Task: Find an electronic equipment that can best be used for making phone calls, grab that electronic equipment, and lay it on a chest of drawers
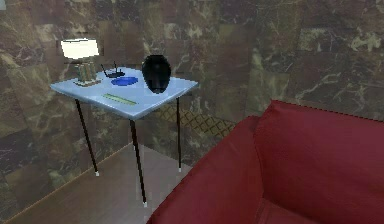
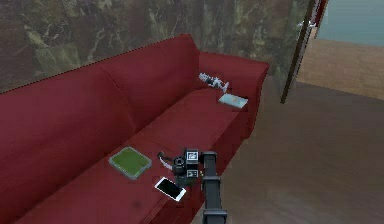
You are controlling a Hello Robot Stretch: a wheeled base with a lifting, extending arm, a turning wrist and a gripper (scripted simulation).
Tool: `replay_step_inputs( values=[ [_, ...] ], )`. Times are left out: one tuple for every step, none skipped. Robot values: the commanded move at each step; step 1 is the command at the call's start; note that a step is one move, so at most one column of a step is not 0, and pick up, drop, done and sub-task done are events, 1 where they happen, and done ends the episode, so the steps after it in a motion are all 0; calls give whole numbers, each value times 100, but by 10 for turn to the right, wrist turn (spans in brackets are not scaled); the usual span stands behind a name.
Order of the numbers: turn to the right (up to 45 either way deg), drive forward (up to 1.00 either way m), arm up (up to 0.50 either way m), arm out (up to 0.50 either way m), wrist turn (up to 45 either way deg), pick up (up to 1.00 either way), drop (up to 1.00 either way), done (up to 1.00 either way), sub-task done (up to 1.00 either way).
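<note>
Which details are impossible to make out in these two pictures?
Arm side view: whether the gripper holds anything; the sofa seat lies behind it.
Arm side view: the pale thing at the sofa's far end is too small to name.
Forward view: the dark bits beside the lamp are too small.

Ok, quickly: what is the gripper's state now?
Gripper: it cannot be told whether it holds anything; a flat white rectangular phone lies near it on the dark red sofa.
</note>
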Motion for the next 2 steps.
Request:
replay_step_inputs(
  values=[
    [0,0,-30,0,0,0,0,0,0],
    [0,0,0,0,0,100,0,0,0]
  ],
)
